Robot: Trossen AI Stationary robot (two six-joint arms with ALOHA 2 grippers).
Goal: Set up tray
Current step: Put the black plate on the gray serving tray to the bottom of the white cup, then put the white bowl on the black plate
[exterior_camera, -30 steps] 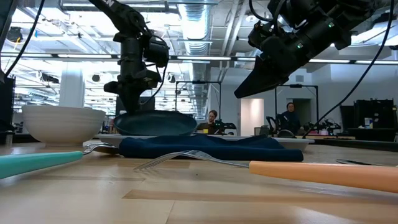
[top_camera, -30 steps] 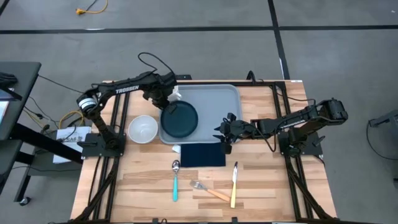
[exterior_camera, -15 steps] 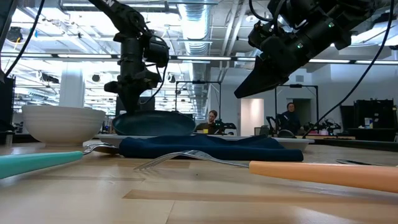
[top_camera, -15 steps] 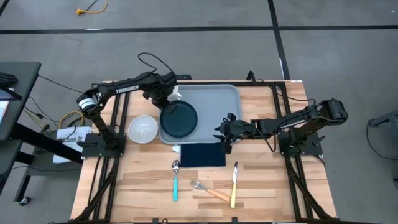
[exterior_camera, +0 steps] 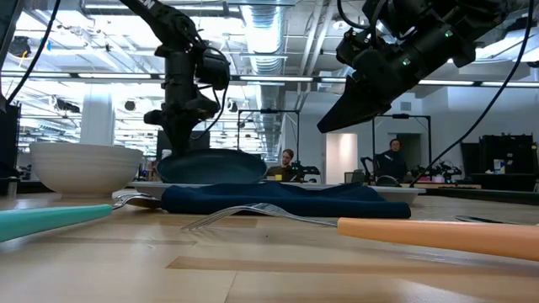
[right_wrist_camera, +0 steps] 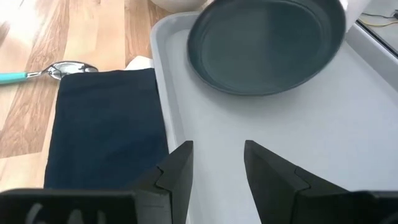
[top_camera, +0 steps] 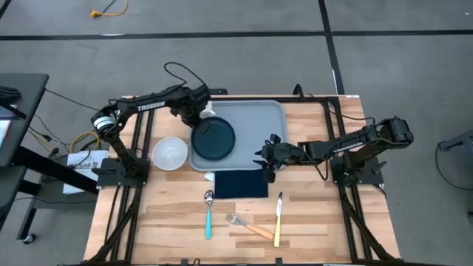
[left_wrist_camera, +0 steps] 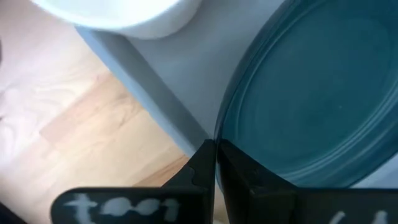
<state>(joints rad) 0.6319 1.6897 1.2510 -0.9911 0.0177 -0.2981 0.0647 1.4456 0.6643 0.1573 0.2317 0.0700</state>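
Observation:
The light grey-blue tray [top_camera: 255,122] lies flat on the wooden table, toward its far side. The dark teal plate [top_camera: 214,140] is over the tray's left part, also showing in the left wrist view [left_wrist_camera: 311,93] and the right wrist view [right_wrist_camera: 267,43]. My left gripper [top_camera: 195,123] is shut on the plate's rim. My right gripper [top_camera: 264,157] is open and hovers above the tray's near right part [right_wrist_camera: 217,165], touching nothing. My left gripper pinches the plate's rim [left_wrist_camera: 219,134] at its far left side between the two fingers, coming from above and pointing down. The plate [exterior_camera: 210,166] sits low over the tray. Whether its opposite side rests on the tray, I cannot tell.
A white bowl [top_camera: 170,154] stands left of the tray. A dark navy napkin [top_camera: 240,183] lies at the tray's near edge. Nearer still lie a teal-handled spoon [top_camera: 208,214], an orange-handled fork [top_camera: 250,226] and a yellow-handled knife [top_camera: 278,218]. Bare wood shows at the near left and right.
My left gripper, still shut on the plate's rim, has shifted the plate a little toward the table's right over the tray.

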